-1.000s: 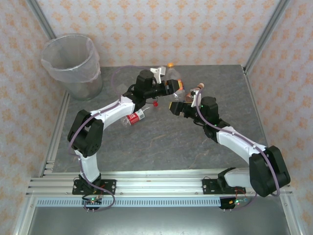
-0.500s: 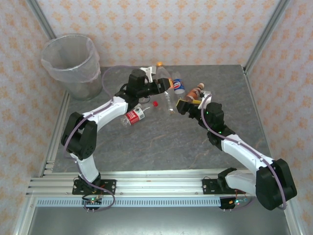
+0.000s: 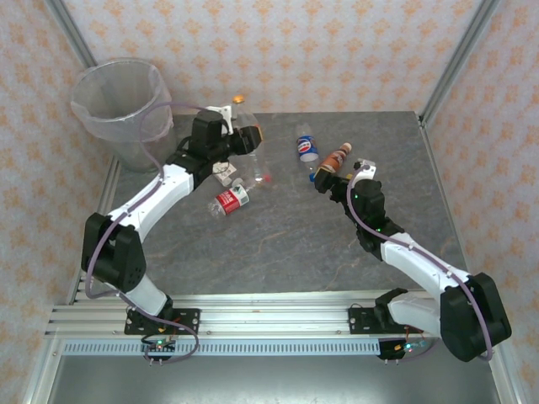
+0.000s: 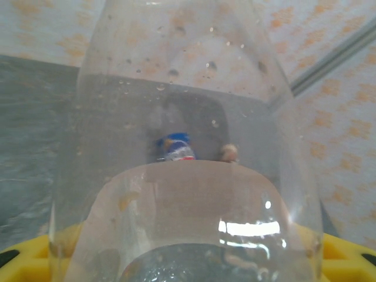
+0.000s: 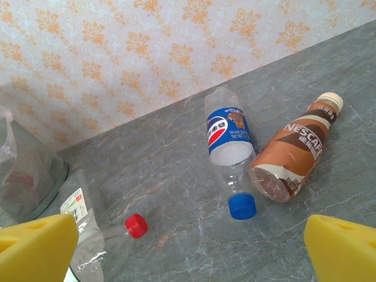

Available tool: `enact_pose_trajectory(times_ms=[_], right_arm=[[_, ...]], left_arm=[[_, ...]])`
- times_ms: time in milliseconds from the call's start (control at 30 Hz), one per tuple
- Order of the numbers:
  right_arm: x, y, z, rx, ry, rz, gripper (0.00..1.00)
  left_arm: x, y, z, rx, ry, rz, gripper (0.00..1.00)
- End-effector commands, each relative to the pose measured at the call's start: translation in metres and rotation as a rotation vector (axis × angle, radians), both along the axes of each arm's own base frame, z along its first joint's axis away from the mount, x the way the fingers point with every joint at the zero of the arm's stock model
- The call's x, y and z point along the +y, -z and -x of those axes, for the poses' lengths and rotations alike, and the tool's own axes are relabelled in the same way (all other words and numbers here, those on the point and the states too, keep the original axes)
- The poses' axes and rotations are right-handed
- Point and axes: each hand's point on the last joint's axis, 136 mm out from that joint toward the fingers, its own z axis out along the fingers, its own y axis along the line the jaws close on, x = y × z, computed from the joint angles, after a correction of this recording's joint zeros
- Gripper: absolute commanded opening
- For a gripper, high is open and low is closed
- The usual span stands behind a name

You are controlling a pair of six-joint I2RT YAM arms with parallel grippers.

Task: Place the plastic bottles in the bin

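My left gripper [image 3: 245, 140] is shut on a clear plastic bottle [image 3: 242, 118] with an orange cap, held upright above the table to the right of the bin [image 3: 122, 109]. The same bottle [image 4: 182, 117] looms close in the left wrist view, between yellow fingers [image 4: 23, 258]. On the table lie a red-label bottle [image 3: 227, 200], a clear white-label bottle [image 3: 255, 173], a blue-label bottle [image 3: 307, 147] and a brown bottle [image 3: 337, 157]. My right gripper [image 3: 338, 174] stands open just short of the blue-label bottle [image 5: 229, 138] and the brown bottle [image 5: 294, 155], holding nothing.
The bin stands at the table's far left corner, lined with a thin clear bag. Metal frame posts and patterned walls close in the back and sides. The white-label clear bottle [image 5: 88, 235] lies under my left arm. Bare grey table [image 3: 286, 244] stretches in front.
My left arm has swung left toward the bin, carrying the clear bottle. My right arm has moved a little to the right, still close to the blue-label and brown bottles.
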Motion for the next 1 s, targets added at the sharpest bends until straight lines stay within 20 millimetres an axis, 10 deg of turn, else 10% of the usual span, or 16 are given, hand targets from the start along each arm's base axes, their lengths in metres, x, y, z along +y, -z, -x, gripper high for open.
enact_pose_trajectory(times_ms=[0, 967], right_arm=[[-0.007, -0.014, 0.0, -0.037, 0.04, -0.007, 0.99], [-0.017, -0.007, 0.006, -0.008, 0.083, 0.001, 0.99]], left_arm=[[0.031, -0.029, -0.001, -0.058, -0.071, -0.105, 0.56], [0.2, -0.239, -0.028, -0.493, -0.601, -0.518, 0.57]])
